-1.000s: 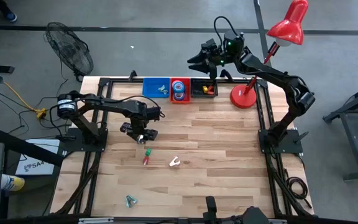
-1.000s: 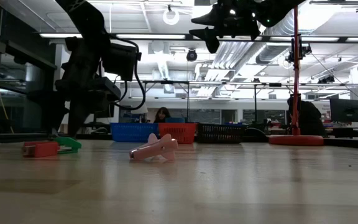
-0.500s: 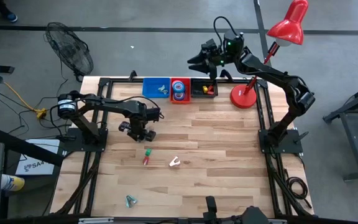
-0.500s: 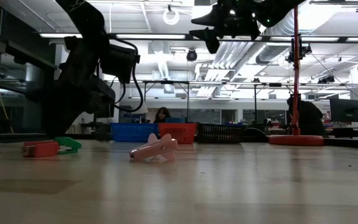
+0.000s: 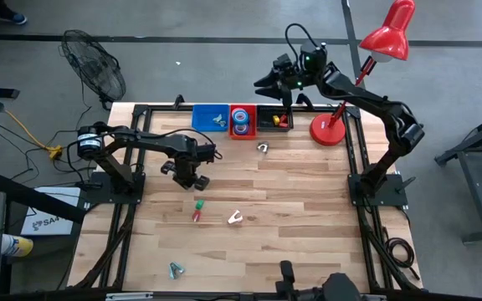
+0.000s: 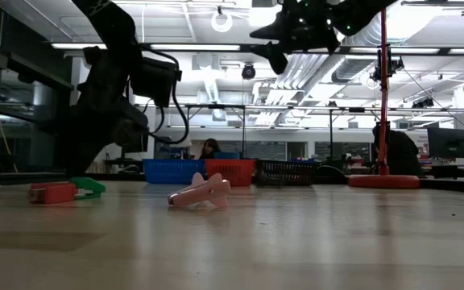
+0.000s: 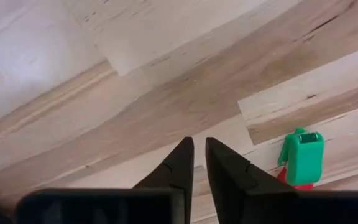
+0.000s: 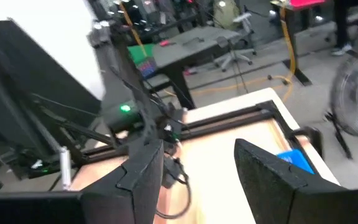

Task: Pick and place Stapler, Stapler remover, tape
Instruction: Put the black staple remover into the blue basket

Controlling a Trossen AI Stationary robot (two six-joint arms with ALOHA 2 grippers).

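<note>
A small green stapler (image 5: 197, 203) and a red one (image 5: 197, 216) lie side by side on the table's left half; the green one also shows in the left wrist view (image 7: 301, 155). A pale stapler remover (image 5: 235, 218) lies to their right, and it shows pink in the low view (image 6: 201, 193). A second small pale piece (image 5: 263, 148) lies in front of the bins. Blue tape rolls (image 5: 241, 123) sit in the red bin (image 5: 232, 122). My left gripper (image 7: 196, 142) hangs shut and empty just beyond the staplers. My right gripper (image 8: 197, 168) stands open high above the bins.
A blue bin (image 5: 210, 117), the red bin and a black bin (image 5: 274, 119) line the far edge. The red lamp's base (image 5: 329, 131) stands to their right. A greyish stapler remover (image 5: 175, 269) lies near the front edge. Bare wood fills the table's right half.
My left gripper has shut on nothing, staying over the same spot beyond the green stapler. A small pale piece now lies in front of the red and black bins where the table was bare before. My right gripper has begun to dip slightly.
</note>
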